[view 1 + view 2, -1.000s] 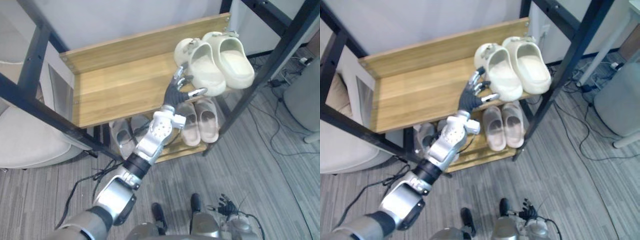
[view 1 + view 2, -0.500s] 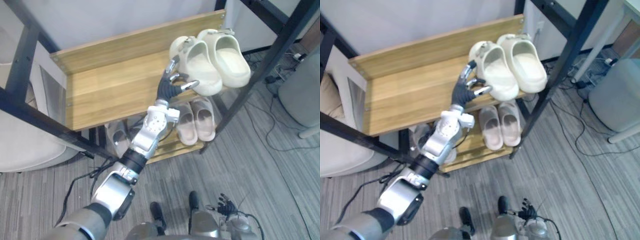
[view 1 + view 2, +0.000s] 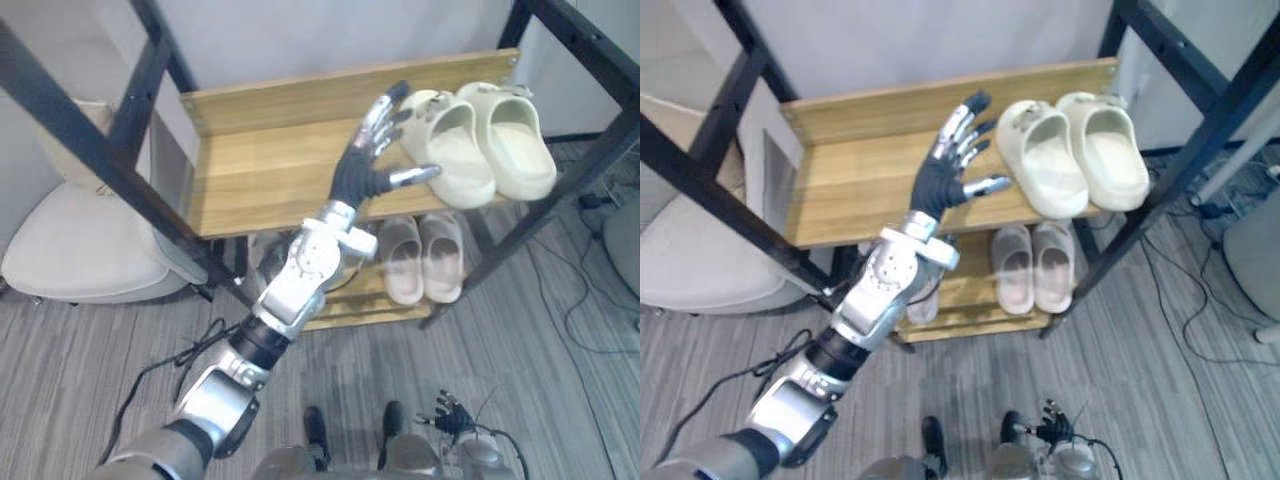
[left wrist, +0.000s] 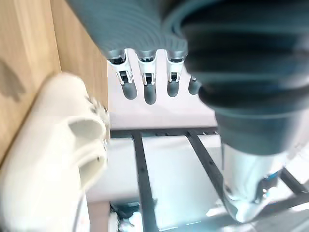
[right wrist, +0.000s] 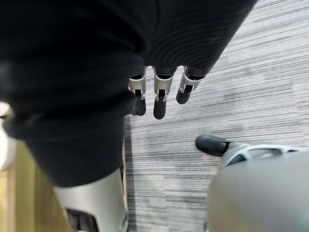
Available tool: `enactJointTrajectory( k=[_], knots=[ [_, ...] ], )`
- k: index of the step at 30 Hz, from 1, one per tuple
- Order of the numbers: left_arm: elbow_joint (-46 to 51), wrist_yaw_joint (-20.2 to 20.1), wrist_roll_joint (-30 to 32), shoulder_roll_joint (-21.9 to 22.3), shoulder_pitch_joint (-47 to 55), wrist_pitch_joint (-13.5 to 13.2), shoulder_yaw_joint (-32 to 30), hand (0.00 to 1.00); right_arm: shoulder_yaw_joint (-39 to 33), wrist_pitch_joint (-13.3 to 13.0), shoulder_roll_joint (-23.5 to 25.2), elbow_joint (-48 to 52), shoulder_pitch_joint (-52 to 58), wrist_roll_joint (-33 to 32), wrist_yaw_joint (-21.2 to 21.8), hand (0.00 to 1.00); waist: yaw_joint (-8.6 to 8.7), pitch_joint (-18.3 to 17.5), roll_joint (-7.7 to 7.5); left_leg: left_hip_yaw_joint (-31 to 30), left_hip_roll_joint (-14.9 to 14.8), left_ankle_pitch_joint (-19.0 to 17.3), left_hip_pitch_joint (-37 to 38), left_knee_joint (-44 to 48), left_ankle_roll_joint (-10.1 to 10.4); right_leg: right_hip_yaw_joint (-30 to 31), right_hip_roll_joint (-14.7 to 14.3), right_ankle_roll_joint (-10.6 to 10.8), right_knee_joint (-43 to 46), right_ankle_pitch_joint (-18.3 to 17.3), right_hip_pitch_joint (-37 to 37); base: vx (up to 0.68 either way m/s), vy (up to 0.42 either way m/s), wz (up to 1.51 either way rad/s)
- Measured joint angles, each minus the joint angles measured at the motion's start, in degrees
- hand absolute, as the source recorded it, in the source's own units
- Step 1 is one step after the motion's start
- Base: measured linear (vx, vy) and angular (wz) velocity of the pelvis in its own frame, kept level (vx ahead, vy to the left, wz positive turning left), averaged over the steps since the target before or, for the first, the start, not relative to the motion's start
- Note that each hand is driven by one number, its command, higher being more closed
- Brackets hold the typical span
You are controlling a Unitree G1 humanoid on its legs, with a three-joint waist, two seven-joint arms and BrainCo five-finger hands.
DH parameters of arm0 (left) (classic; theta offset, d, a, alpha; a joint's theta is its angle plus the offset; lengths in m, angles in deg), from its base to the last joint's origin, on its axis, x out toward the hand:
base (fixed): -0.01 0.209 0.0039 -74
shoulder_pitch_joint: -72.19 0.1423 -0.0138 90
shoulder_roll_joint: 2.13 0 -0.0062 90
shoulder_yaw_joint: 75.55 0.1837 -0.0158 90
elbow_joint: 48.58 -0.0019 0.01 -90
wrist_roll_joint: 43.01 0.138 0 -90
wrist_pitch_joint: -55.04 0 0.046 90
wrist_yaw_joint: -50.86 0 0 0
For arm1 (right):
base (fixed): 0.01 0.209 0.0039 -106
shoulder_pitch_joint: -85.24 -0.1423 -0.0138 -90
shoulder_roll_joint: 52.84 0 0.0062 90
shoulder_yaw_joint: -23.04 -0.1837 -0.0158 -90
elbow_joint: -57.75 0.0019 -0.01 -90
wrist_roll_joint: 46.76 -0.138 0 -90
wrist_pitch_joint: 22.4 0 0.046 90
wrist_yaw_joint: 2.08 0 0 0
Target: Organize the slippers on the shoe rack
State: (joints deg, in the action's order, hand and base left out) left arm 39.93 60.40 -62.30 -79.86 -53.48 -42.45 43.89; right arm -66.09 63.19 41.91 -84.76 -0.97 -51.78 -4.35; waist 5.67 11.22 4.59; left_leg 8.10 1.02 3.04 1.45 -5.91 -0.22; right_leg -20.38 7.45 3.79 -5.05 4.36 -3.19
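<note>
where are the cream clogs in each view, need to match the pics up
Left eye view: the pair of cream foam clogs sits upper right, on the shelf's right end.
Right eye view: right of centre, near the top, same spot.
Left wrist view: one blurred clog past the left hand.
Shared landmark: the light wooden top shelf under them.

This looks like an office or lab room with a home entryway corner set up in it. Grey striped carpet (image 3: 560, 400) covers the floor under a plain white wall (image 3: 300, 35). A wooden shoe rack (image 3: 270, 165) stands inside a black metal frame (image 3: 95, 150), holding cream clogs (image 3: 490, 150) above pale slippers (image 3: 425, 258). A cream padded seat (image 3: 80, 250) sits at the left of the frame.
</note>
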Motion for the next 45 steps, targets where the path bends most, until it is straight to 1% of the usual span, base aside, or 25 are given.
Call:
enactJointTrajectory(
  k=[2, 5, 8, 10, 12, 13, 16, 17, 18, 20, 21, 24, 26, 29, 31, 36, 39, 42, 45],
  knots=[
    [1.97, -1.49, -1.41, 0.00, 1.88, 0.02, 2.66, 0.00, 0.19, 0.34, -0.01, -0.01, 0.23, 0.01, 0.05, 0.00, -0.54, -0.71, 0.03, -0.90, 0.14, 0.01, 0.31, 0.00, -0.01, -0.82, 0.16, 0.04, 0.00, -0.23, -0.67, 0.01, 0.010, 0.20],
    [5.04, -4.70, -3.63, 0.02, 4.98, 0.05, 5.87, 0.00, 0.97, 0.48, -0.08, -0.11, 1.02, 0.02, 0.13, 0.00, -2.22, -2.37, 0.03, -1.45, 0.34, 0.00, 0.55, -0.01, -0.01, -1.31, 0.34, 0.24, 0.00, -0.50, -1.15, 0.00, 0.014, 0.12],
    [7.04, -7.33, -5.68, -0.57, 9.48, 0.28, 8.95, 0.00, 1.65, 0.61, -0.06, -0.21, 1.34, 0.07, 0.19, 0.00, -2.54, -3.34, -0.08, -3.02, 0.68, 0.18, 1.06, -0.02, -0.26, -3.10, 0.38, 0.44, 0.01, -0.95, -2.51, 0.00, 0.010, 0.30],
    [6.98, -9.02, -5.70, -2.82, 13.77, 0.69, 11.27, 0.00, 2.25, 0.65, 0.28, -0.22, 1.20, 0.18, 0.63, 0.00, -2.81, -3.55, -0.43, -3.82, 0.75, 0.17, 2.32, -0.06, -0.25, -3.86, 0.37, 0.39, 0.01, -1.37, -4.19, -0.01, 0.000, 0.20],
    [6.12, -10.23, -5.68, -4.43, 17.57, 1.23, 12.70, 0.00, 3.18, 0.67, 0.52, -0.28, 1.07, 0.42, 1.15, 0.00, -3.19, -3.81, -0.99, -3.98, 0.72, 0.13, 2.67, -0.33, -0.19, -4.13, 0.34, 0.15, 0.00, -1.94, -4.68, -0.03, 0.001, 0.08],
    [5.11, -11.12, -5.66, -4.64, 20.05, 1.67, 12.83, 0.00, 3.95, 0.67, 0.74, -0.32, 0.82, 0.44, 1.22, 0.00, -3.49, -4.13, -0.86, -4.01, 0.68, 0.12, 2.68, -0.33, -0.17, -4.23, 0.29, 0.14, 0.00, -1.98, -4.70, -0.02, 0.004, 0.04],
    [-1.22, -12.57, -5.27, -4.65, 25.74, 2.82, 13.08, 0.00, 4.21, 0.67, 2.57, -1.14, 0.63, 0.43, 1.29, 0.00, -4.37, -4.56, -1.48, -4.08, 0.55, -0.01, 2.70, -0.34, 0.02, -4.36, 0.16, 0.27, -0.01, -2.11, -4.78, 0.00, 0.000, 0.00],
    [-3.79, -13.02, -4.29, -4.65, 27.60, 3.13, 12.69, 0.00, 4.32, 0.64, 2.79, -1.16, 0.61, 0.50, 1.30, 0.00, -4.43, -4.68, -1.70, -4.06, 0.52, -0.02, 2.75, -0.34, 0.03, -4.34, 0.13, 0.30, -0.01, -2.12, -4.82, 0.00, 0.000, 0.00],
    [-6.31, -13.61, -3.13, -4.62, 29.33, 3.36, 12.02, 0.00, 4.49, 0.64, 2.79, -1.21, 0.59, 0.52, 1.31, 0.00, -4.46, -4.83, -1.95, -4.06, 0.51, -0.03, 2.78, -0.34, 0.04, -4.34, 0.12, 0.33, -0.01, -2.12, -4.86, 0.00, 0.000, 0.00],
    [-11.55, -13.92, 0.18, -4.65, 33.95, 4.16, 8.30, 0.00, 4.50, 0.64, 2.97, -1.35, 0.66, 0.53, 1.28, 0.00, -4.55, -5.18, -2.71, -3.98, 0.44, -0.09, 2.92, -0.34, 0.13, -4.17, 0.05, 0.44, -0.01, -2.10, -4.89, 0.02, 0.009, -0.04],
    [-13.60, -13.90, 1.97, -4.72, 35.78, 4.46, 5.95, 0.00, 4.47, 0.64, 3.17, -1.49, 0.68, 0.54, 1.27, 0.00, -4.64, -5.34, -2.98, -3.94, 0.38, -0.13, 3.02, -0.34, 0.19, -4.04, -0.01, 0.44, -0.01, -2.10, -4.95, 0.03, 0.004, -0.05],
    [-19.71, -13.52, 6.29, -5.75, 39.35, 4.68, -1.16, 0.00, 4.09, 0.61, 4.35, -2.53, 0.64, 0.56, 1.24, 0.00, -5.33, -5.51, -4.76, -3.79, 0.15, -0.24, 3.07, -0.33, 0.35, -3.80, -0.23, 0.40, -0.02, -2.16, -4.95, 0.01, -0.001, -0.01],
    [-23.40, -13.01, 8.74, -5.83, 41.13, 4.74, -6.63, 0.00, 4.06, 0.61, 4.81, -2.57, 0.70, 0.59, 1.24, 0.00, -5.65, -5.56, -5.46, -3.55, 0.15, -0.25, 3.19, -0.27, 0.36, -3.58, -0.22, 0.40, -0.02, -2.16, -4.98, 0.02, 0.007, -0.05],
    [-27.37, -11.46, 11.16, -5.85, 43.08, 4.70, -12.97, 0.00, 3.82, 0.63, 5.06, -2.62, 0.72, 0.64, 1.21, 0.00, -5.92, -5.52, -5.60, -2.98, 0.26, -0.38, 3.60, -0.32, 0.36, -2.99, -0.12, 0.43, -0.02, -2.17, -5.04, 0.01, 0.019, -0.11],
    [-31.70, -10.16, 12.75, -5.51, 43.75, 4.65, -17.91, 0.00, 3.62, 0.64, 5.21, -2.71, 0.74, 0.64, 1.18, 0.00, -5.97, -5.52, -5.60, -2.75, 0.26, -0.45, 3.62, -0.33, 0.39, -2.81, -0.11, 0.49, -0.02, -2.20, -5.00, 0.00, 0.016, -0.05],
    [-41.94, -7.25, 14.25, -4.30, 44.82, 4.62, -25.84, 0.00, 1.31, 0.71, 5.97, -3.52, 0.74, 0.75, 1.02, 0.00, -6.06, -5.51, -5.65, -2.85, 0.24, -1.04, 3.56, -0.34, 0.70, -2.85, -0.15, 1.04, -0.02, -2.62, -4.97, 0.00, 0.000, 0.00],
    [-45.26, -6.21, 15.62, -3.72, 45.83, 4.67, -27.52, 0.00, 1.04, 0.71, 6.41, -3.51, 0.72, 1.91, 0.86, 0.00, -6.11, -5.58, -5.84, -2.93, 0.29, -1.32, 3.52, -0.35, 0.83, -2.83, -0.13, 1.15, -0.01, -2.71, -4.94, 0.00, 0.000, 0.00],
    [-45.41, -5.67, 15.84, -3.30, 45.95, 4.63, -28.47, 0.00, 0.83, 0.72, 6.73, -3.52, 0.70, 2.71, 0.25, 0.00, -6.40, -5.64, -6.09, -3.39, 0.41, -1.45, 3.44, -0.36, 0.79, -3.07, -0.08, 0.83, -0.01, -3.15, -4.94, 0.02, 0.008, 0.05],
    [-46.54, -4.76, 15.92, -2.89, 45.83, 4.52, -28.99, 0.00, 0.83, 0.72, 6.83, -3.52, 0.65, 2.75, -0.04, 0.00, -6.52, -5.72, -6.22, -3.71, 0.49, -1.61, 3.42, -0.37, 0.79, -3.17, -0.05, 1.02, -0.01, -3.37, -4.95, 0.02, 0.002, 0.01]
  ],
)
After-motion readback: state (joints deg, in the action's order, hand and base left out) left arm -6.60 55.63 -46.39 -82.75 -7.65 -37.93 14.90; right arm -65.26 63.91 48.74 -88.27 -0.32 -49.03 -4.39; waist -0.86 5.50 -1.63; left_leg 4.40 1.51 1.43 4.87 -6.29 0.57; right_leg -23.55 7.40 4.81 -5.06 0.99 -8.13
